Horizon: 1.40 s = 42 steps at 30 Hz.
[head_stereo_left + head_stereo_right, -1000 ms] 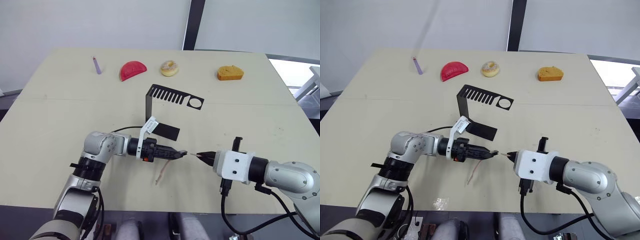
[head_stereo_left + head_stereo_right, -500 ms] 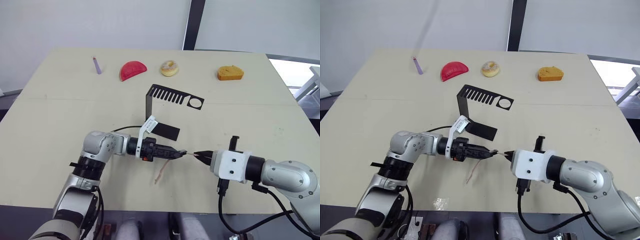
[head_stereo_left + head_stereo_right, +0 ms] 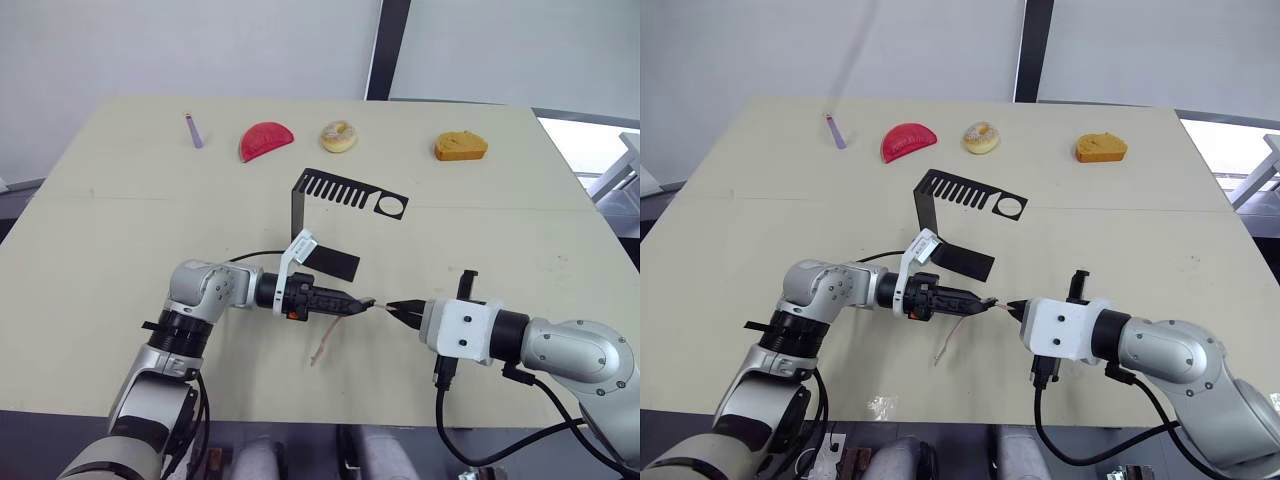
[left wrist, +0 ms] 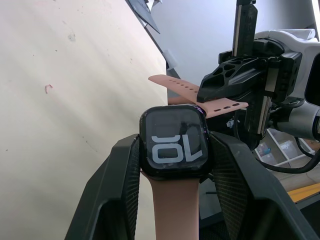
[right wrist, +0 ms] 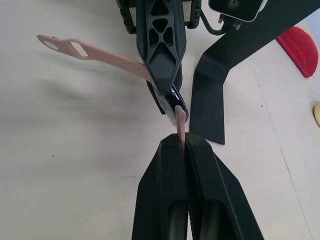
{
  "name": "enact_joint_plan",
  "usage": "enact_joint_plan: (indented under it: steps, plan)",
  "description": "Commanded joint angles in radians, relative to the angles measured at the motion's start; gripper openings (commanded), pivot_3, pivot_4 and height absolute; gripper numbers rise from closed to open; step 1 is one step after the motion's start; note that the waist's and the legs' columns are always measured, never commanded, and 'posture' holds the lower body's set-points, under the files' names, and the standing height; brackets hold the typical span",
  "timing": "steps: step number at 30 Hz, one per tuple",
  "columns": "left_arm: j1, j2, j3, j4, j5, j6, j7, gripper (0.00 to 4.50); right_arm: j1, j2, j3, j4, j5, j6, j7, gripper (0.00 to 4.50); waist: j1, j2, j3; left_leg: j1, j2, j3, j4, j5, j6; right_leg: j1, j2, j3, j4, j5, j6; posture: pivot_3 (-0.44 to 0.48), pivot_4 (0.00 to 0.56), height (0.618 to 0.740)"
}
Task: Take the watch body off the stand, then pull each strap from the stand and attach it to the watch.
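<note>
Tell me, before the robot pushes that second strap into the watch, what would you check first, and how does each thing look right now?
1. Left hand grips the watch body by its two sides: ok.
2. First strap already hangs from the watch: ok.
3. Right hand is pinched shut on the second strap: ok.
4. Second strap's end lined up with the watch's free slot: cannot tell; the joint is hidden.
5. Second strap seated in the watch: cannot tell.
6. Stand stays out of the way, behind both hands: ok.
</note>
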Motion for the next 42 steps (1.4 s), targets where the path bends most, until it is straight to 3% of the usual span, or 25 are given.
enact_joint_plan:
  steps: [1, 42]
  plan:
    - [-0.015, -0.002, 0.020, -0.024, -0.026, -0.007, -0.008, 1.60, -0.009, 0.003, -0.014, -0.022, 0.000, 0.002, -0.004, 0.00, 0.000, 0.000, 0.000, 0.000, 0.000, 0.000, 0.000, 0.000, 0.000, 0.000, 0.000, 0.000, 0.000, 0.000, 0.000, 0.000, 0.150, 0.737]
    - [-0.020, -0.026, 0.032, -0.054, -0.063, 0.015, 0.029, 1.60, -0.047, 0.004, 0.019, -0.036, -0.009, 0.042, -0.006, 0.00, 0.000, 0.000, 0.000, 0.000, 0.000, 0.000, 0.000, 0.000, 0.000, 0.000, 0.000, 0.000, 0.000, 0.000, 0.000, 0.000, 0.150, 0.737]
